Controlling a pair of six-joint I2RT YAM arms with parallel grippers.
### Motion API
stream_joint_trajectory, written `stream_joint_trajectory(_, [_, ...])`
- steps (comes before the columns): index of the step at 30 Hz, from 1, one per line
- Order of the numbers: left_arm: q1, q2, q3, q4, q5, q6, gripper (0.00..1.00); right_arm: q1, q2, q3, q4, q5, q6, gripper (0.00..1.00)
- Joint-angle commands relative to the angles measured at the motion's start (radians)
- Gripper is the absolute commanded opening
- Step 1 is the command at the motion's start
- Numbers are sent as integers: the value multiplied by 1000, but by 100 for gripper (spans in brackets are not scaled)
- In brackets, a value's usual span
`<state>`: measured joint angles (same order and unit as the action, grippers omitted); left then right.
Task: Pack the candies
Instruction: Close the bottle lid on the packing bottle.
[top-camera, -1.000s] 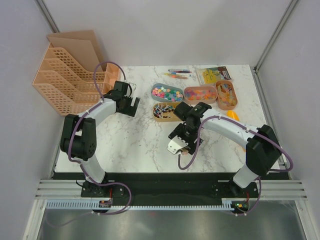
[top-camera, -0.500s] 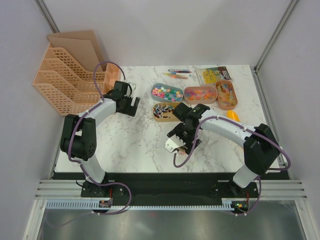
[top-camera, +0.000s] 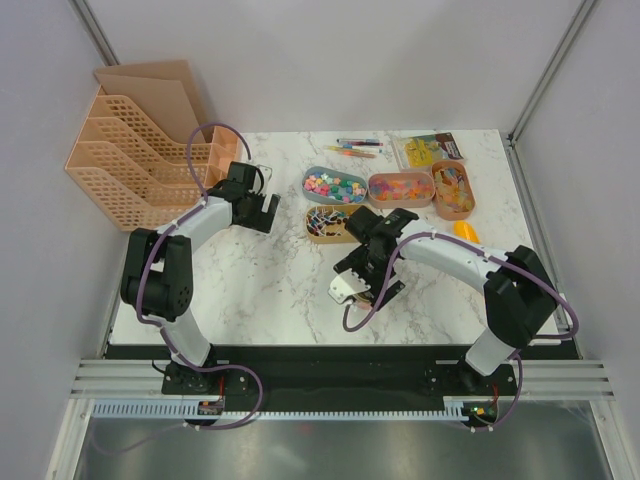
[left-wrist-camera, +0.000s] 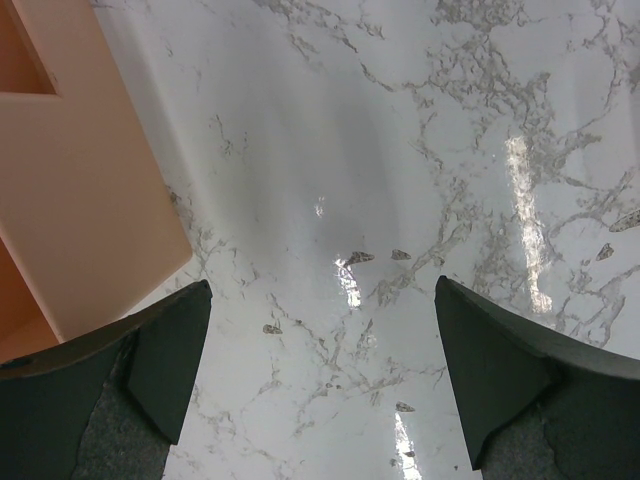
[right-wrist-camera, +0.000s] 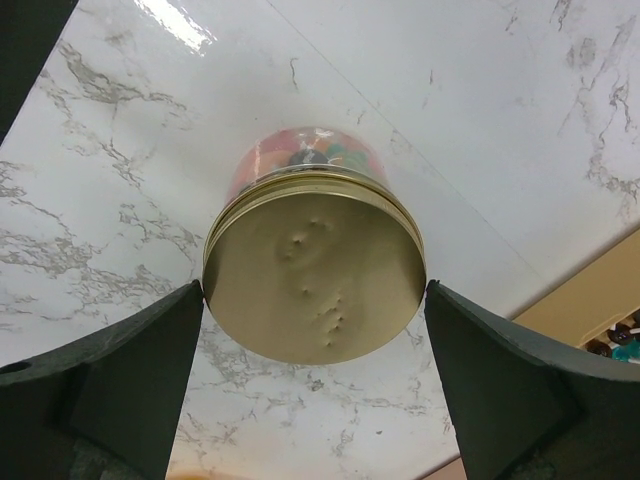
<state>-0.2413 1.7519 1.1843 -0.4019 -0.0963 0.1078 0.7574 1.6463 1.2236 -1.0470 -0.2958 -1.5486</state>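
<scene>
Nearest, mid-table, the right gripper (right-wrist-camera: 314, 295) has its fingers spread wide either side of a jar's (top-camera: 343, 288) gold lid (right-wrist-camera: 305, 240), tips right at the rim; whether they press it I cannot tell; candies (right-wrist-camera: 300, 150) show through the glass; farther left, the left gripper (left-wrist-camera: 322, 290) hangs spread over bare marble table (left-wrist-camera: 450, 120), beside the orange file rack (left-wrist-camera: 70, 180); farther right, oval trays (top-camera: 306, 181) hold more candies.
</scene>
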Motion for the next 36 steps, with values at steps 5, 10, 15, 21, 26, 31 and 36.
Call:
stream_joint_trajectory(5, [5, -2, 23, 23, 24, -37, 100, 5, -65, -6, -1, -2, 38, 98])
stream_joint_trajectory(10, [5, -11, 21, 23, 29, -39, 100, 5, -85, -30, -2, 41, 67, 98])
stream_joint_trajectory(15, [5, -29, 14, 25, 17, -30, 100, -24, -131, -23, -4, 58, 104, 98])
stream_joint_trajectory(21, [5, -25, 0, 35, 20, -34, 100, -29, -117, 23, -36, -3, 96, 46])
stream_joint_trajectory(26, [5, -22, 12, 31, 18, -30, 100, 16, -66, 27, -41, -14, 101, 18])
stream_joint_trajectory(31, [5, -25, -5, 31, 12, -28, 100, 42, -25, 10, -35, -58, 113, 17])
stream_joint_trajectory(36, [5, -26, -6, 32, 12, -25, 100, 40, 64, -10, -13, -8, 188, 8])
